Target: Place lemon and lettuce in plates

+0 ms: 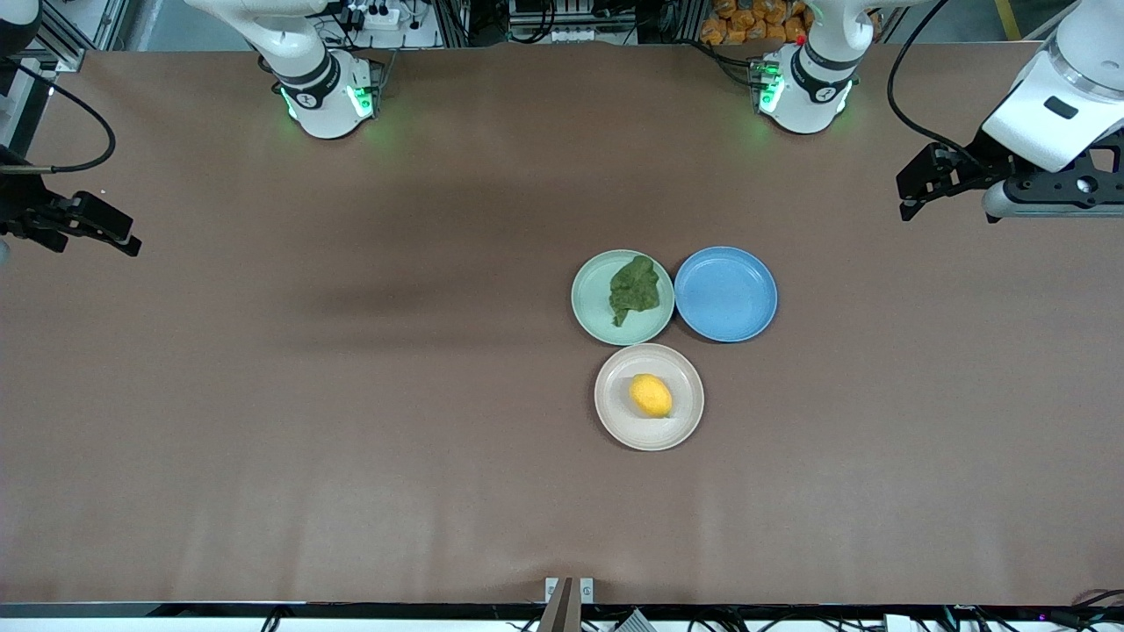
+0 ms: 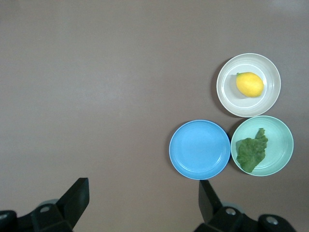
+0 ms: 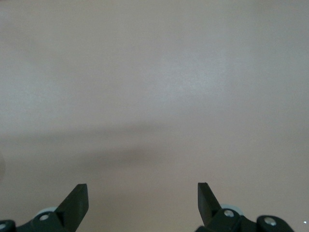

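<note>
The lemon (image 1: pixel 651 395) lies in the beige plate (image 1: pixel 617 420), which is nearest the front camera. The lettuce (image 1: pixel 634 290) lies in the mint green plate (image 1: pixel 590 309). Both also show in the left wrist view: the lemon (image 2: pixel 249 84) in the beige plate (image 2: pixel 227 96), the lettuce (image 2: pixel 251 151) in the mint plate (image 2: pixel 282 154). My left gripper (image 1: pixel 913 189) is open and empty, up in the air over the left arm's end of the table. My right gripper (image 1: pixel 123 239) is open and empty over the right arm's end, over bare table.
A blue plate (image 1: pixel 726 294) stands empty beside the mint plate, toward the left arm's end; it also shows in the left wrist view (image 2: pixel 199 149). The three plates touch or nearly touch. The brown table (image 1: pixel 351 395) stretches wide around them.
</note>
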### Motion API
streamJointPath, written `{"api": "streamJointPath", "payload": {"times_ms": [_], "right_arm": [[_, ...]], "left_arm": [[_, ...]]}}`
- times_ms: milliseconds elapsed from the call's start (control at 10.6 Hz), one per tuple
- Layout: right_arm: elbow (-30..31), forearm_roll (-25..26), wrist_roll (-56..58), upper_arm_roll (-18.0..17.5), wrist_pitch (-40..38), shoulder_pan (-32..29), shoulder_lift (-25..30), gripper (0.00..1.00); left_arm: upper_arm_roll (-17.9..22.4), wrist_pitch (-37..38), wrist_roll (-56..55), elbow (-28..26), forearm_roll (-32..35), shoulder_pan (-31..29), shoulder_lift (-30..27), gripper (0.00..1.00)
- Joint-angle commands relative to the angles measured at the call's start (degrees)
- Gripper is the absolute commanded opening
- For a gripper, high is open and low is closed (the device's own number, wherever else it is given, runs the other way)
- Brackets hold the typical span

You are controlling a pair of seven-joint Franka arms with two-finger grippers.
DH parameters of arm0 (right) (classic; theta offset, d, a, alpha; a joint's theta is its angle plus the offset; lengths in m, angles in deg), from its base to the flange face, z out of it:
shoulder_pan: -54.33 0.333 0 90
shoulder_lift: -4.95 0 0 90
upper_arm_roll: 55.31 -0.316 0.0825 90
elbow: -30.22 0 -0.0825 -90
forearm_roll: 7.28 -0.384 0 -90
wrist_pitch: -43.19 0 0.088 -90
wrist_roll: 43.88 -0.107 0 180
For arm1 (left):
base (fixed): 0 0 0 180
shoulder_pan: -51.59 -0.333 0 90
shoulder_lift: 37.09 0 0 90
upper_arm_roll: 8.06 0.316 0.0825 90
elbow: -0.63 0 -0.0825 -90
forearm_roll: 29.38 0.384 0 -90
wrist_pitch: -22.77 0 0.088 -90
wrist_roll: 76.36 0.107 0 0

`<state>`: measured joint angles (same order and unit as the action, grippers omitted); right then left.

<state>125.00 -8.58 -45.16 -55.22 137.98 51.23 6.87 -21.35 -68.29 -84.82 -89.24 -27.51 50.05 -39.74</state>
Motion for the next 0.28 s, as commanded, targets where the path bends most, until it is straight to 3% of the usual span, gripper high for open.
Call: {"api": "streamJointPath", "payload": {"times_ms": [0, 188], "right_arm": [[0.5, 0.8, 0.9, 0.1, 0.1, 0.2, 0.8, 1.00], [0.5, 0.8, 0.9, 0.1, 0.2, 0.2, 0.8, 1.00]], "left_arm": [[-0.6, 1.4, 0.8, 1.3, 0.6, -0.7, 0.1, 1.00], [-0.6, 1.4, 0.8, 1.3, 0.6, -0.7, 0.1, 1.00]]}}
